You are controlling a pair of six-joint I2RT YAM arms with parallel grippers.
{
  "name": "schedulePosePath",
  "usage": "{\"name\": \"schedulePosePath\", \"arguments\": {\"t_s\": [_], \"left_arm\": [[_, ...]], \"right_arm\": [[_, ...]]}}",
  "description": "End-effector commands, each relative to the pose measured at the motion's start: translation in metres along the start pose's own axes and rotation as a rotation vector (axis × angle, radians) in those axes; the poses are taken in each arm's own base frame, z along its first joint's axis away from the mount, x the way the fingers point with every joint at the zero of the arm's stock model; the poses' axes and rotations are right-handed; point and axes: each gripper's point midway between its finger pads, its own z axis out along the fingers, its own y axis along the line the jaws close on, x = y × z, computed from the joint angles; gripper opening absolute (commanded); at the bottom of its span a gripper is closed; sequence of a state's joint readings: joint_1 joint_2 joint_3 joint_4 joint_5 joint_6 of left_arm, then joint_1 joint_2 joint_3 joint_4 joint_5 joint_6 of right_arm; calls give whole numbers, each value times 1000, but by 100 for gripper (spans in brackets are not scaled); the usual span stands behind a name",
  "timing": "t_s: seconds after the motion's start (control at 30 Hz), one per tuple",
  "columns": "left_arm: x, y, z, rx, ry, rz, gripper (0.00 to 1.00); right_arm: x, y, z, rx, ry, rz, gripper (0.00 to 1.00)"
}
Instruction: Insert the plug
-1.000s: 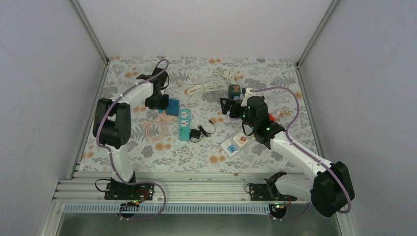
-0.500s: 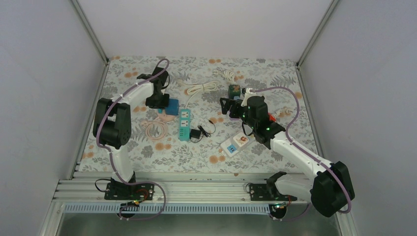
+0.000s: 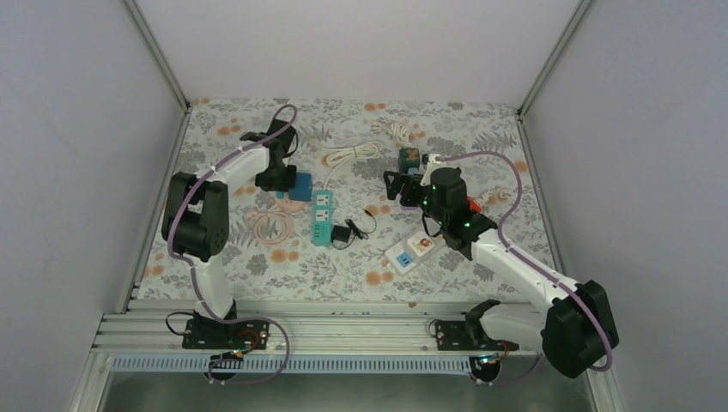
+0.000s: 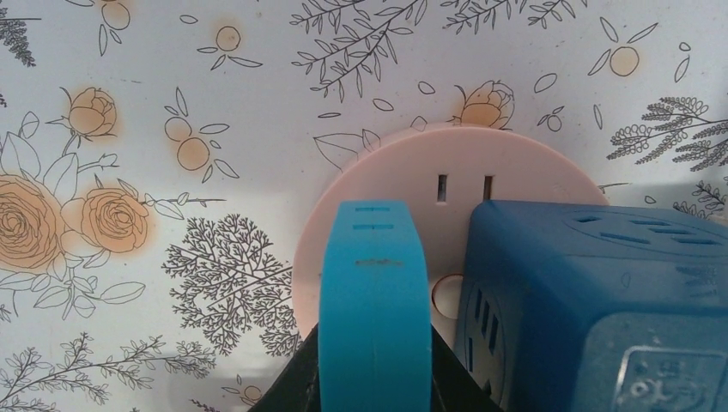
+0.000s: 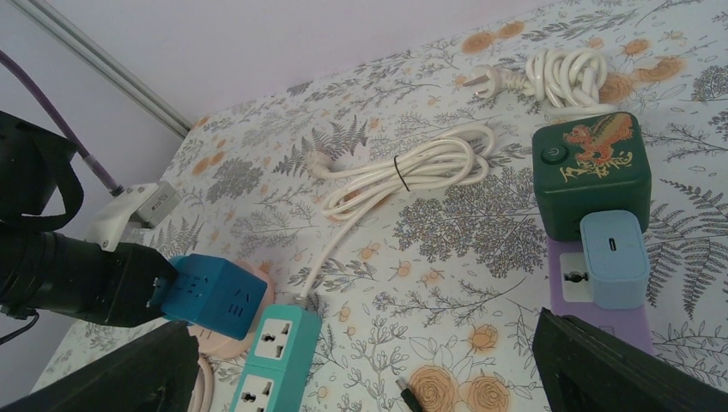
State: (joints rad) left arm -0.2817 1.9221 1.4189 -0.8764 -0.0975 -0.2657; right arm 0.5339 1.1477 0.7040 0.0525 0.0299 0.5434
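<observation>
- Covering the tabletop (image 3: 343,276) is a flowered cloth.
- Left pincer (image 3: 288,184) is clenched on the light-blue plug (image 4: 601,300).
- Right pincer (image 3: 393,187) stands released beside the green cube (image 5: 588,172).
- The plug rests over the pink round socket (image 4: 515,163), far left.

The tablecloth (image 3: 343,266) is white with orange roses and grey foliage; the cube socket (image 5: 215,296) is blue; the round socket (image 4: 386,172) pink; the power strip (image 5: 273,343) teal; the second cube (image 5: 592,172) dark green with an orange dragon.
</observation>
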Motion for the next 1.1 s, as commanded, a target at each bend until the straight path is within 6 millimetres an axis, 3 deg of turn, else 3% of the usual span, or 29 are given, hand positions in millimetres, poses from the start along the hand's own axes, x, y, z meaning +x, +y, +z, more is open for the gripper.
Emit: {"name": "schedulePosePath", "arguments": {"t_s": [0.0, 0.1, 0.23, 0.37, 0.47, 0.6, 0.73, 0.97, 1.07], "left_arm": [[53, 32, 63, -125, 205, -23, 2], [42, 30, 52, -103, 171, -32, 4], [12, 23, 15, -52, 75, -53, 34], [-13, 19, -29, -12, -24, -61, 51], [-21, 22, -55, -10, -80, -66, 55], [-16, 27, -83, 2, -152, -83, 55], [-13, 28, -120, 66, -328, -101, 55], [-1, 10, -205, 340, -751, -103, 69], [7, 11, -227, 378, -877, -74, 72]], "right_arm": [[0, -5, 2, 10, -14, 0, 100], [0, -6, 2, 10, -14, 2, 100], [1, -4, 3, 5, -4, 0, 100], [3, 3, 4, -27, 15, -21, 100], [4, 8, 5, -51, 33, -34, 100], [11, 13, 11, -66, 85, -69, 100], [25, 22, 21, -63, 160, -119, 100], [79, 50, 42, -82, 349, -243, 96], [122, 64, 43, -177, 506, -379, 92]]}}
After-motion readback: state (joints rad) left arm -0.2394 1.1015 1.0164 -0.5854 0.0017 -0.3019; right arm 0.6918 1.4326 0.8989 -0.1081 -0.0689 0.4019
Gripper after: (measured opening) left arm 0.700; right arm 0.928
